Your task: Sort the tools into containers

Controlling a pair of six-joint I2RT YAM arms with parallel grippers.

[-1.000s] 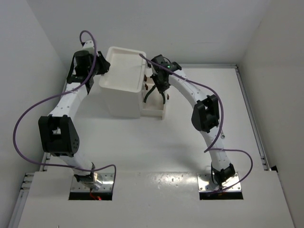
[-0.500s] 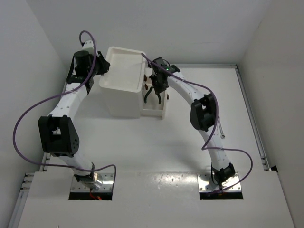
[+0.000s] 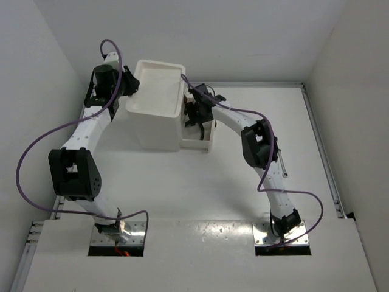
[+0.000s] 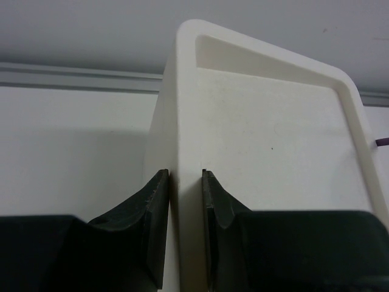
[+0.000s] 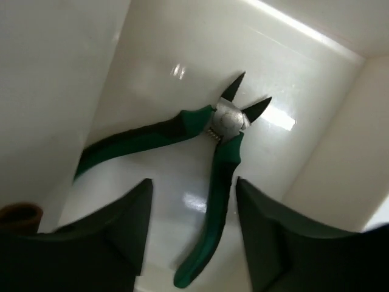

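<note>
Green-handled pliers lie flat on the floor of a pulled-out white drawer, handles spread. My right gripper hovers open just above them, one handle running between its fingers without contact. From above, the right gripper sits low in the drawer on the right side of the white cabinet. My left gripper is shut on the left rim of the cabinet's tray top, also visible from above as the left gripper. A slim silver wrench lies on the table by the right arm.
A dark red drawer handle shows at the lower left of the right wrist view. The drawer's walls close in around my right gripper. A raised rail runs along the table's right edge, and walls stand on both sides.
My right gripper has moved left and down into the open drawer, and its jaws have opened above the pliers on the drawer floor. The left arm has not moved.
</note>
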